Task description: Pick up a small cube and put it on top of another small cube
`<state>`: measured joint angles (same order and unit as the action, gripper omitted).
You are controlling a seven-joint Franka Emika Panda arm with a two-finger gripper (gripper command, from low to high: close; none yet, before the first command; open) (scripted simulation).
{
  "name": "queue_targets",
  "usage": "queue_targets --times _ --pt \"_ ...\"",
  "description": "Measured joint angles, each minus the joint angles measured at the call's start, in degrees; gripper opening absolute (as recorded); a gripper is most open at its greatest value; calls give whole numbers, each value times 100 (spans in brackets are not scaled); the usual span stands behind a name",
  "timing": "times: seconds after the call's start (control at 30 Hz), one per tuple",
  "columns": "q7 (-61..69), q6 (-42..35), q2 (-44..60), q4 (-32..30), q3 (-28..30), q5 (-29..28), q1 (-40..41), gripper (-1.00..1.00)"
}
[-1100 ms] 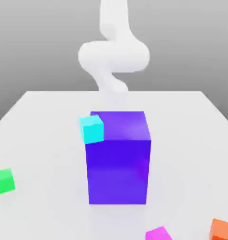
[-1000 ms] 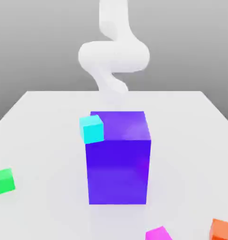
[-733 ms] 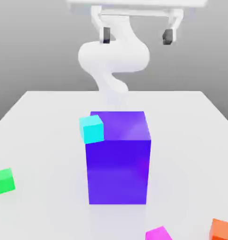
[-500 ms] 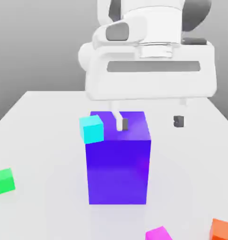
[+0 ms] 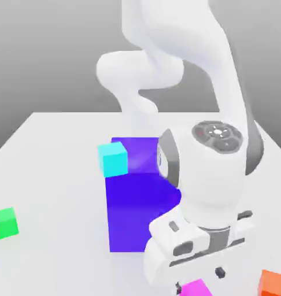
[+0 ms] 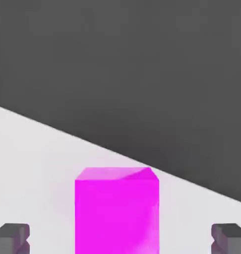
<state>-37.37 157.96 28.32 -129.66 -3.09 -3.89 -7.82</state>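
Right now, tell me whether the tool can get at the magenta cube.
Probably yes. In the hand view the magenta cube sits between the two open fingertips, with bare table on either side of it. In the exterior view the tool hangs right over the cube, and nothing stands between them.

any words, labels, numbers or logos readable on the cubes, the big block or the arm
None: no text, number or logo on anything here.
The magenta cube, green cube, cyan cube, orange cube and big purple block have plain faces.
The white arm bears no marking, nor does the table.
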Motion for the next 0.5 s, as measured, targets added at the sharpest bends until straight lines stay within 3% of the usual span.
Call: queue_targets --times 0.03,0.27,0.4,0.5 --pt "-10 99 129 27 15 -15 -12 -100" --pt "-12 94 122 24 15 -18 -13 -100" --pt "54 -457 -579 -128 -65 74 49 -100" --pt "-405 -602 -882 -286 241 231 227 -100"
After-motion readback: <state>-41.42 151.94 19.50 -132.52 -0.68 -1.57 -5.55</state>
